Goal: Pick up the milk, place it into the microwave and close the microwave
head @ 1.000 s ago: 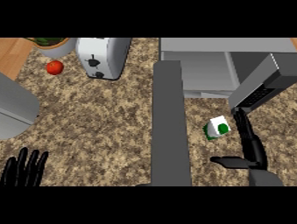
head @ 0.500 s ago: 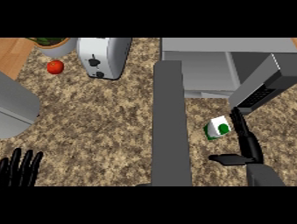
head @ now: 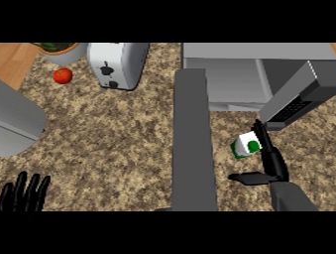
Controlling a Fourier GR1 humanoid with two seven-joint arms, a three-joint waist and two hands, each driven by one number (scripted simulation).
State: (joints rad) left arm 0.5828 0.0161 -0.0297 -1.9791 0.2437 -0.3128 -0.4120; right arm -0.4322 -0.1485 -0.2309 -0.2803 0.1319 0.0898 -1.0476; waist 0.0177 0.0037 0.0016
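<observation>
Two hands | right hand lower right, fingers straight against milk carton, moved left, no grasp | left hand spread, drifted left | microwave open

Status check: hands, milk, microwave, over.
Right hand open beside the milk carton, fingers straight, no grasp. Left hand open, resting at lower left. Milk on counter. Microwave door open; nothing between.
</observation>
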